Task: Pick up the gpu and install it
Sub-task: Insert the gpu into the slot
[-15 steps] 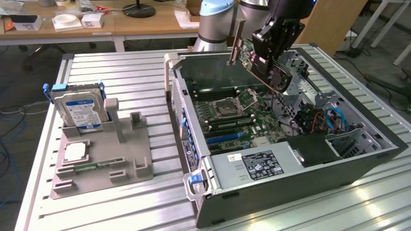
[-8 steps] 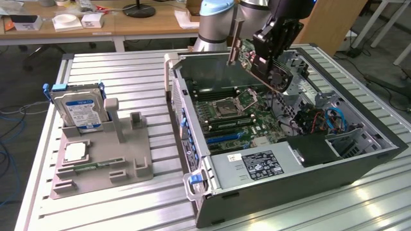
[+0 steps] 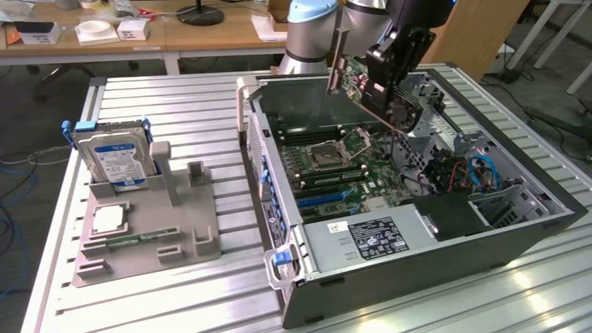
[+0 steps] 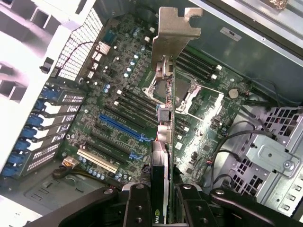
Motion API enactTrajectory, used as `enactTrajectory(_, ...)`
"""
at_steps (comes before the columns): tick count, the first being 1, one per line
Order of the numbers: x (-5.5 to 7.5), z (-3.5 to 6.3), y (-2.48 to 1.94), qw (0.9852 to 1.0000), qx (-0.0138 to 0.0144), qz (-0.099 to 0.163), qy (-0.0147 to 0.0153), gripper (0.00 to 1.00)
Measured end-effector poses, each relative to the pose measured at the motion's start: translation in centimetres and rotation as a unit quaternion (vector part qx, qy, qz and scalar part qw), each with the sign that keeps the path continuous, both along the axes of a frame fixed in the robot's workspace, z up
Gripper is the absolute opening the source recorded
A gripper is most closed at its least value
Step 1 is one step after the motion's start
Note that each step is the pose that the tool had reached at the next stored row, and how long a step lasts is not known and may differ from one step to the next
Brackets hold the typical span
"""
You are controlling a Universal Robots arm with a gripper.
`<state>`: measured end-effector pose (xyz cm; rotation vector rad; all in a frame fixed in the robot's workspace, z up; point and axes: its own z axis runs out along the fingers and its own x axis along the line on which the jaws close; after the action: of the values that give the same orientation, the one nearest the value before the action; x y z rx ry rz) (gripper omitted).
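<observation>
The end effector (image 3: pixel 393 78) is closed on the gpu (image 3: pixel 356 84) and holds it in the air above the open computer case (image 3: pixel 416 277), over the case's far end as the exterior view shows it. Note that the card is tilted, with its silvery bracket (image 4: pixel 173 33) at the raised end, toward the exterior view's left. In the wrist view you see the card edge-on, clamped between the two black fingers (image 4: pixel 138 205), one on each face. The card hangs apart from the motherboard (image 4: pixel 118 94) and is not yet seated. On that board you can locate the blue expansion slot (image 4: pixel 120 128) and, partly behind the card, the CPU socket (image 4: pixel 189 97). The case lies on its side on the slatted metal bench (image 3: pixel 166 104), along the bench edge at the exterior view's right. Its power supply (image 3: pixel 370 237) is at the end nearest the bench's near edge. A grey fixture (image 3: pixel 185 229) sits near the opposite edge of the bench, well apart from the end effector. A hard drive (image 3: pixel 116 161) with a blue-white label stands upright at the fixture's far end. A memory stick (image 3: pixel 138 241) stands on its long edge in slotted holders toward the fixture's near end.
</observation>
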<state>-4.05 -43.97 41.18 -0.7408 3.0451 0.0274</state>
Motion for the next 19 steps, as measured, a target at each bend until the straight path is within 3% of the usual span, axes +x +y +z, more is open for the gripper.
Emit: enactTrajectory(19, -0.09, 0.00, -0.10, 0.9982, 0.0000, 0.060, 0.0000, 0.27)
